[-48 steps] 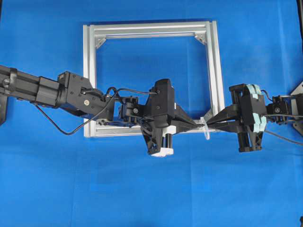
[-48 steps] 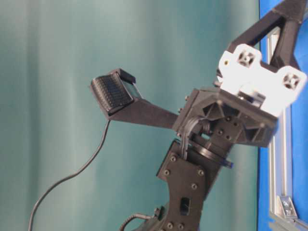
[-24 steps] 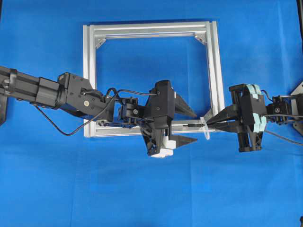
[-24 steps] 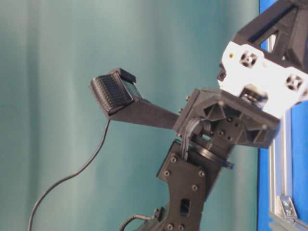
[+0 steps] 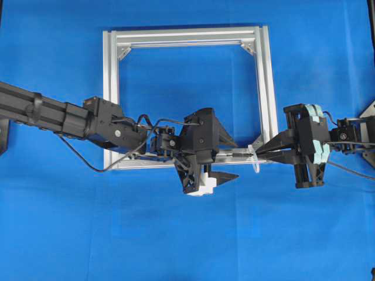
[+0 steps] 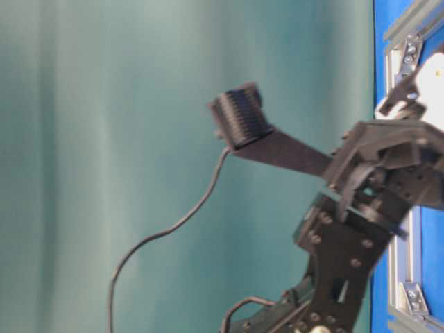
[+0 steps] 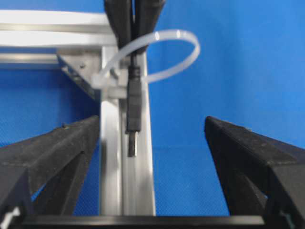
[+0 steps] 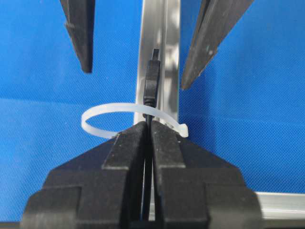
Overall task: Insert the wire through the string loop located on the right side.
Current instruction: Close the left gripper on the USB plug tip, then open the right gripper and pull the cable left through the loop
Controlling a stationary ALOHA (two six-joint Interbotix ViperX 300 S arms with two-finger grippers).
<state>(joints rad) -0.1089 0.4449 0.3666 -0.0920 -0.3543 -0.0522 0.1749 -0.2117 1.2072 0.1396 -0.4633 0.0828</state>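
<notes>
In the overhead view the string loop (image 5: 255,158) sits at the lower right corner of the aluminium frame (image 5: 266,88), right of centre. The wire (image 8: 151,86) passes through it, plug tip poking out beyond. The right gripper (image 8: 148,125) has its jaws pressed together, pinching the wire just behind the loop. The left gripper (image 5: 227,158), pinched shut a second ago, now stands spread wide either side of the plug, touching nothing.

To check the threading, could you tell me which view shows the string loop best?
The left wrist view: the string loop arches fully around the wire. The right wrist view shows it partly hidden; overhead it is tiny; table-level misses it.
</notes>
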